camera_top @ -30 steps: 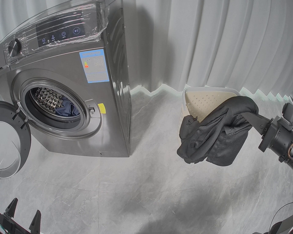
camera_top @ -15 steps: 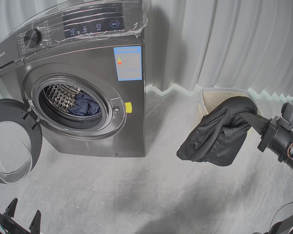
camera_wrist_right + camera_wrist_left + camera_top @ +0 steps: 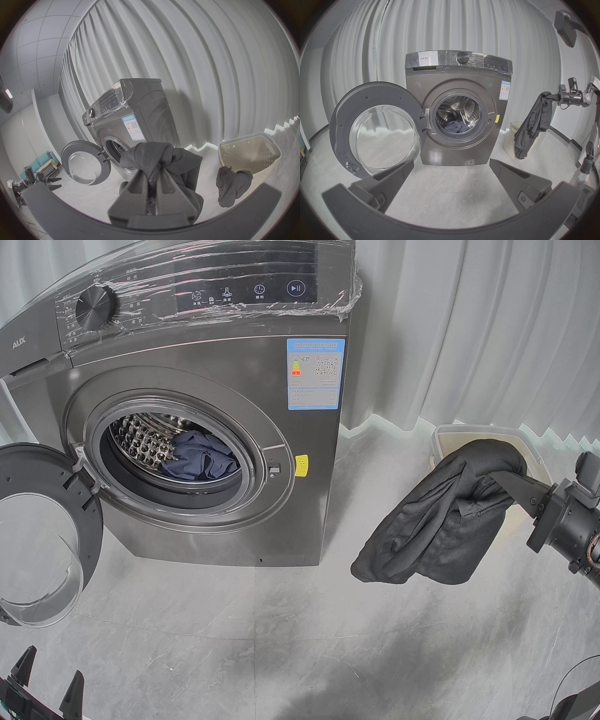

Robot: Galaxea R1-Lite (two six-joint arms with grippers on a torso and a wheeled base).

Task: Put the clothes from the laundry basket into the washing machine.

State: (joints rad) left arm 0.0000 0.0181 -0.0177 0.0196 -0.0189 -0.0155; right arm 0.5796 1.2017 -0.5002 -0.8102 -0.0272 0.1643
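The grey washing machine (image 3: 206, 359) stands at the left with its round door (image 3: 44, 534) swung open. A blue garment (image 3: 200, 455) lies in the drum. At the right, my right gripper (image 3: 500, 477) is shut on a black garment (image 3: 437, 521) that hangs clear of the floor in front of the cream laundry basket (image 3: 481, 430). In the right wrist view the fingers (image 3: 140, 190) pinch a bunch of this cloth (image 3: 156, 156), and a second dark garment (image 3: 232, 186) hangs at the basket (image 3: 250, 150). My left gripper (image 3: 54, 662) stays low at the near left, open and holding nothing.
White curtains (image 3: 487, 327) hang behind the washer and basket. Grey tiled floor (image 3: 281, 627) stretches between the washer's front and the basket. The open door (image 3: 375, 128) juts out to the washer's left side.
The camera has turned, so washer and basket have slid right in the picture. My right gripper keeps the black garment, whose lower end has swung slightly left. The left gripper is unchanged.
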